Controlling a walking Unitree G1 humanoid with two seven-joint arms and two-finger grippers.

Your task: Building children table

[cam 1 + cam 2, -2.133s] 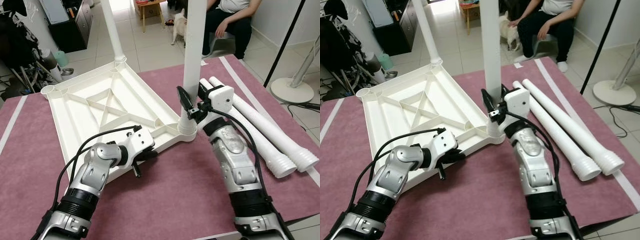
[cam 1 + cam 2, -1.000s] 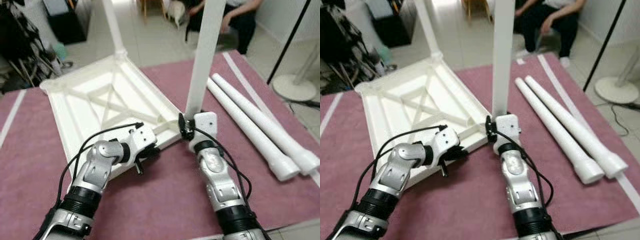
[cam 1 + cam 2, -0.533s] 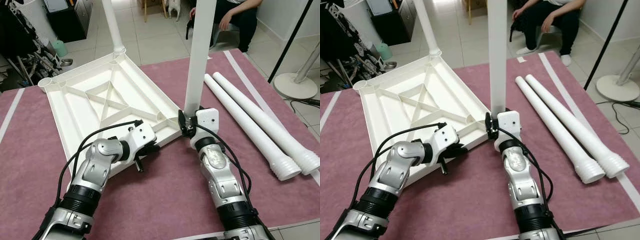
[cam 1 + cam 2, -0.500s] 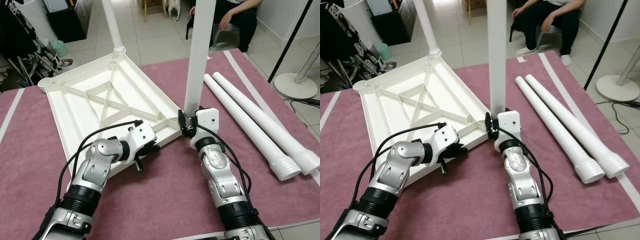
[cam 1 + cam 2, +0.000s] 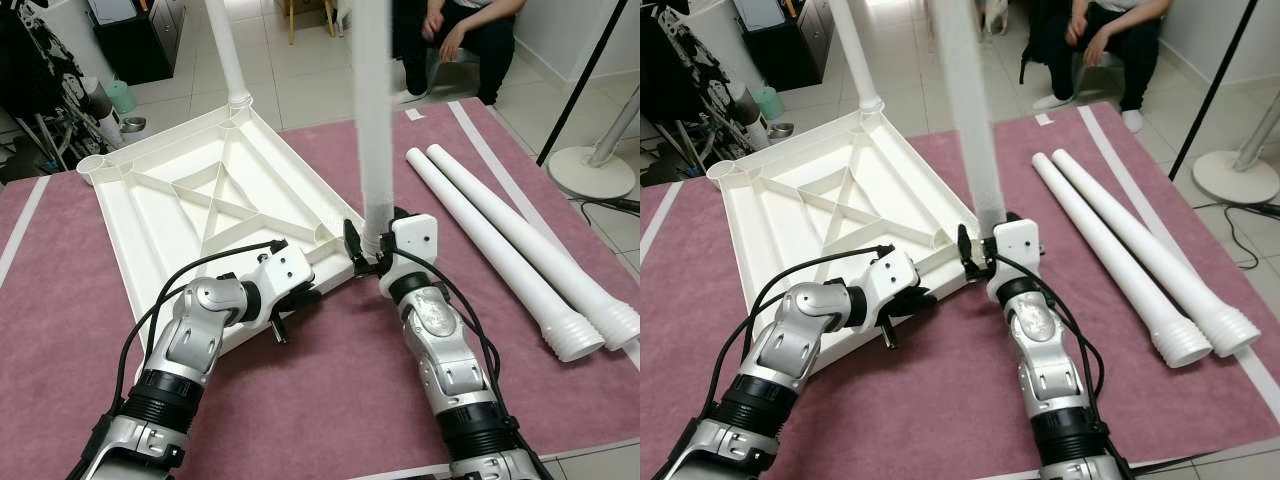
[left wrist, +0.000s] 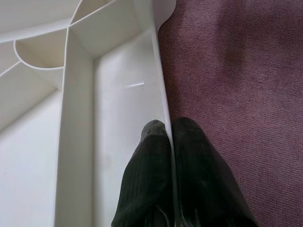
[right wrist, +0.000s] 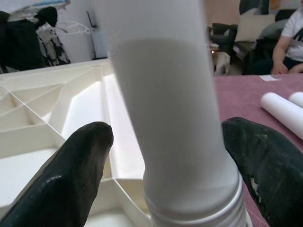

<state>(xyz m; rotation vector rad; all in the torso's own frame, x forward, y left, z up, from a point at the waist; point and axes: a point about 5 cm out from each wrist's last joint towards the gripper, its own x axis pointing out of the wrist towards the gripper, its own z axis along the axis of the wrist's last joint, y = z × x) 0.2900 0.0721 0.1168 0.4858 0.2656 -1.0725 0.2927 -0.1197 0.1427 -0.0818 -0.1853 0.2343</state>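
A white table top [image 5: 190, 215] lies upside down on the purple mat. One white leg [image 5: 228, 55] stands in its far corner. A second leg [image 5: 373, 120], blurred and leaning left, stands with its threaded base at the near right corner. My right gripper [image 5: 366, 250] is open around that base; in the right wrist view one finger [image 7: 80, 165] stands clear of the leg [image 7: 175, 118]. My left gripper [image 6: 168, 130] is shut on the table top's near rim [image 6: 158, 85]. Two loose legs [image 5: 490, 250] [image 5: 530, 240] lie side by side on the right.
The purple mat [image 5: 330, 400] has a white strip along its right edge. Beyond it a person [image 5: 460, 30] sits on a chair. A fan base [image 5: 585, 170] and a slanted black pole [image 5: 585, 80] stand at the far right, a dark cabinet [image 5: 140, 40] at the far left.
The standing leg has swung from leaning slightly right to leaning left and is now blurred. My right gripper's fingers have spread a little at its base. The left gripper has kept its hold.
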